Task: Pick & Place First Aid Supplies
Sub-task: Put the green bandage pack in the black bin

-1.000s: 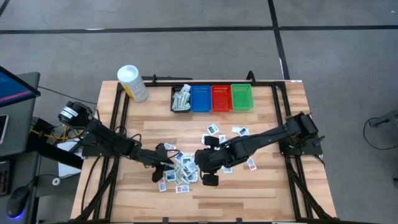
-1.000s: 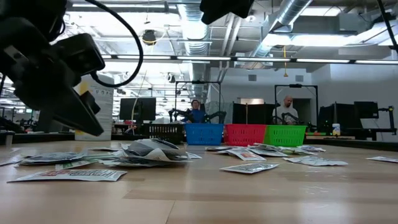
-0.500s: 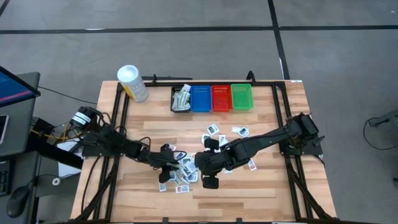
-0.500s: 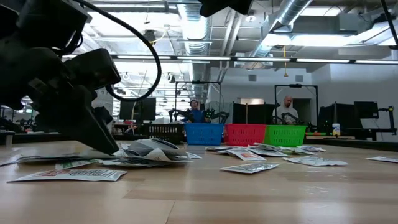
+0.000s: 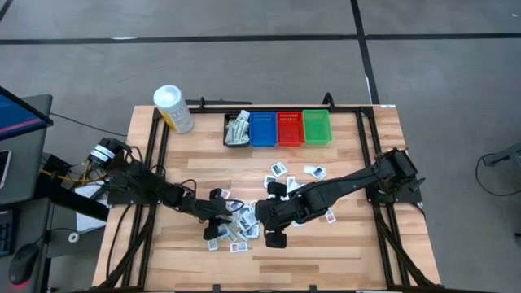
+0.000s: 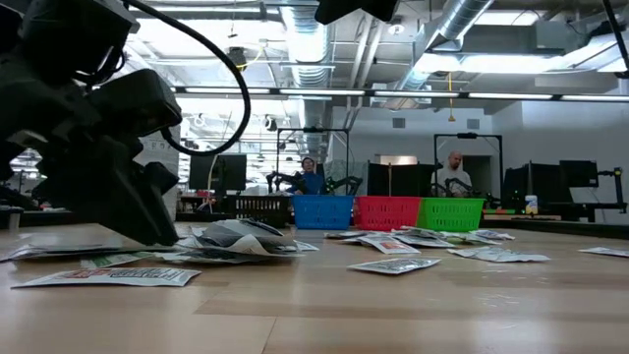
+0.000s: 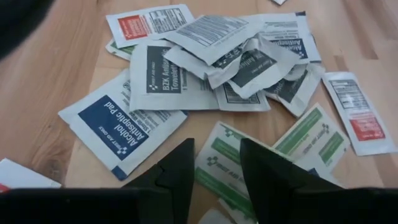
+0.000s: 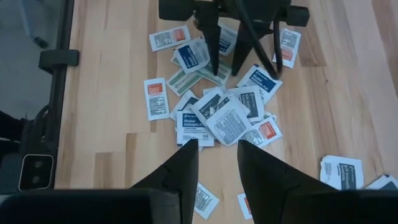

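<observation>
Both your claws parted and empty, left gripper [image 7: 214,163] down over a green-striped flat paper packet [image 7: 231,163] in the heap of small white first aid packets [image 5: 238,221], right gripper [image 8: 216,163] hovering above that heap.

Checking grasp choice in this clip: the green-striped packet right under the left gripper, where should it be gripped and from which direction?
Probably by its bare long edge, from straight above. The green-striped packet lies flat on the table at the heap's rim, another packet partly covering it, with the left gripper open and straddling that edge. A side approach would hit the Alcohol Antiseptic Pad packet beside it.
</observation>
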